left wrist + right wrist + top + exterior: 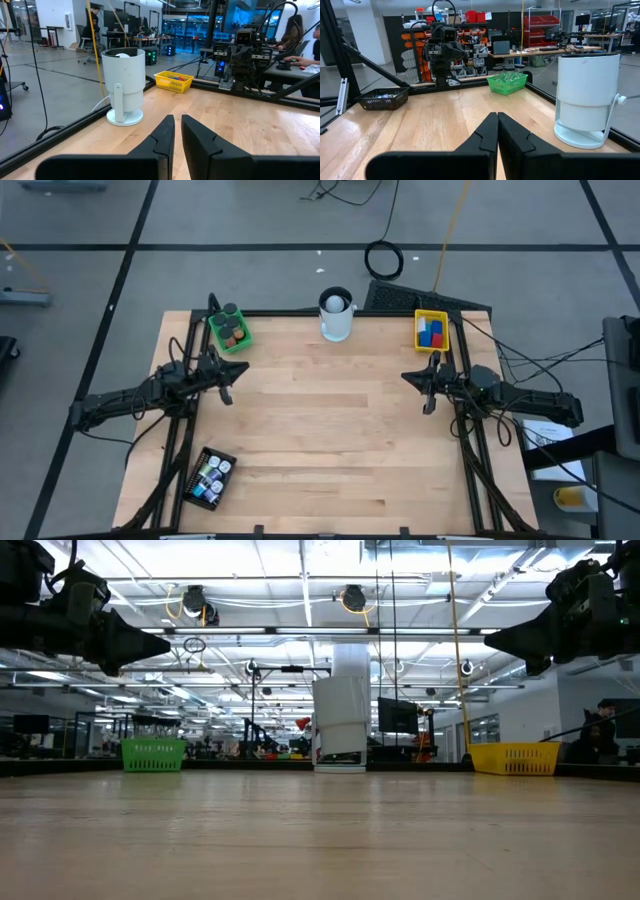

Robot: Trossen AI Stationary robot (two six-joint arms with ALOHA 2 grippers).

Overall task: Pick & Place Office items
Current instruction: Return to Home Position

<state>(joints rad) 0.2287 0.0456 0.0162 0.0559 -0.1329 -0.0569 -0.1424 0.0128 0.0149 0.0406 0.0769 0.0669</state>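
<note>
Two robot arms hover over a wooden table (330,440), facing each other from opposite sides. The left gripper (177,119) hangs clear of the tabletop, its fingers (160,140) drawn to a narrow slit with nothing between them. The right gripper (497,116), well apart from it across the table, shows its fingers (516,136) pressed together, also gripping nothing.

The office items lie sorted in three trays around the grippers. Black caps (232,332) sit in the green tray (507,85), near the left gripper on the side toward the table's far edge. White-and-blue pieces (208,476) lie in the black tray (384,100), on the left gripper's other side, toward the near corner and farther off. Blue and red blocks (431,332) lie in the yellow tray (172,84), near the right gripper on its far-edge side.

A white cup (337,320) stands upright at the far edge between the green and yellow trays, ahead of each gripper and off to one side. Neither gripper touches a tray, the cup or the table. People sit at desks in the room beyond.
</note>
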